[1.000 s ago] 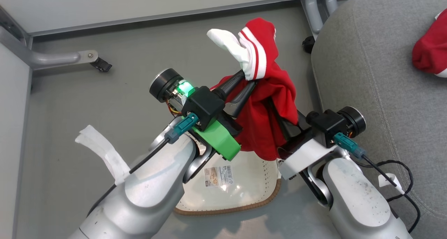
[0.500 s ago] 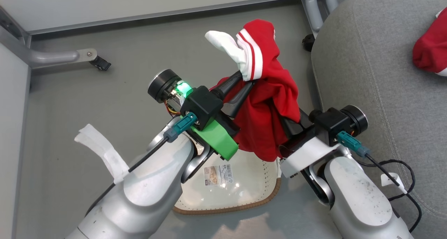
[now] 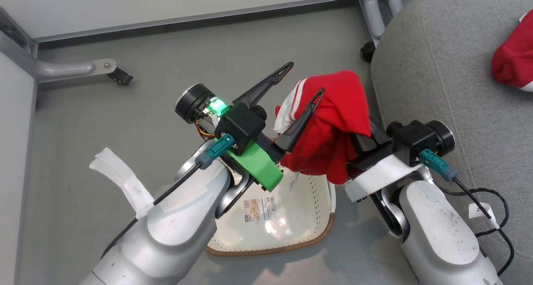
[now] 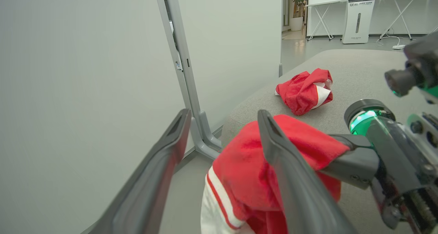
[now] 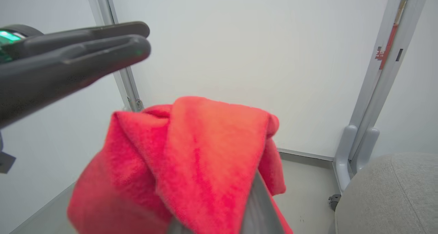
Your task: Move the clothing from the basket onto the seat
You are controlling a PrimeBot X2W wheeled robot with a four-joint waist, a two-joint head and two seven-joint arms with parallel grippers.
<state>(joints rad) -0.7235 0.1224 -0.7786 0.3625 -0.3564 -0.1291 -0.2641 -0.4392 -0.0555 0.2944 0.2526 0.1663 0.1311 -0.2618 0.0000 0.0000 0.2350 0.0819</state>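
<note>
A red garment with white stripes (image 3: 333,126) hangs above the basket, with my right gripper (image 3: 366,145) shut on it and the fingertips buried in the cloth. In the right wrist view the same fabric (image 5: 191,152) drapes over a grey finger (image 5: 255,206). My left gripper (image 3: 304,78) stands wide open beside the garment, one finger (image 4: 284,165) lying against the cloth (image 4: 239,179). The cream basket (image 3: 291,243) sits on the floor below both arms. A second red garment (image 3: 514,64) lies on the grey seat (image 3: 449,89) at the right.
A pale wall panel with grey metal legs (image 3: 75,68) borders the grey floor at the back and left. A frame post (image 3: 374,10) stands by the seat's far corner. A black cable (image 3: 487,201) trails from my right forearm over the seat's edge.
My left gripper opened and let go of the garment, whose striped end dropped. The right gripper has carried the garment a little to the right, towards the seat.
</note>
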